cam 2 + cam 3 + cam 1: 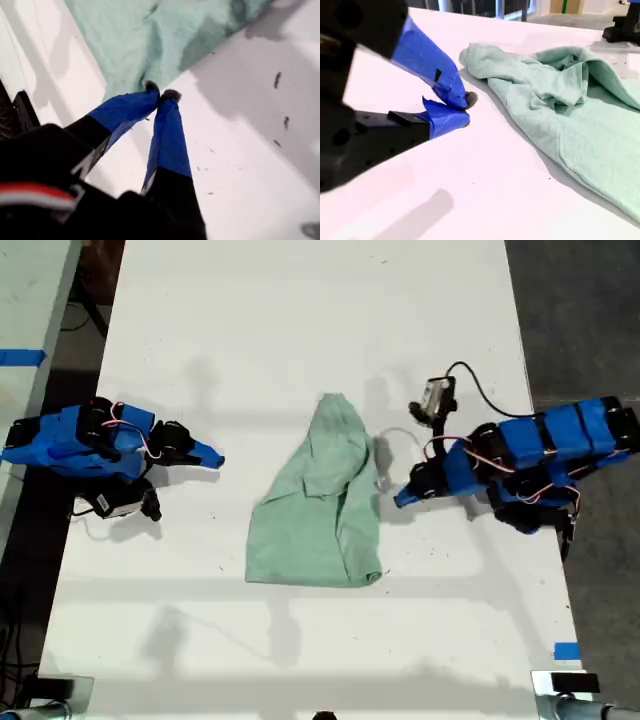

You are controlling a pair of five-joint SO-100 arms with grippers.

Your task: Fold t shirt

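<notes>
The t shirt (320, 500) is pale mint green and wrinkled. It lies on the middle of the white table (300, 320), with its narrow end pointing to the far side. My first gripper (402, 497) is on the exterior view's right and is shut. Its blue-taped tips (161, 93) meet just off the t shirt (150, 35) edge, with no cloth between them. My second gripper (212, 457) is on the exterior view's left and is also shut. It (465, 111) rests low over bare table, a short way from the t shirt (580, 115).
A small camera with a black cable (436, 398) sticks out beside the first arm. Blue tape (567, 650) marks the table's near corner on the exterior view's right. A second table with blue tape (20, 357) stands off the exterior view's left. Dark floor lies past both long table edges.
</notes>
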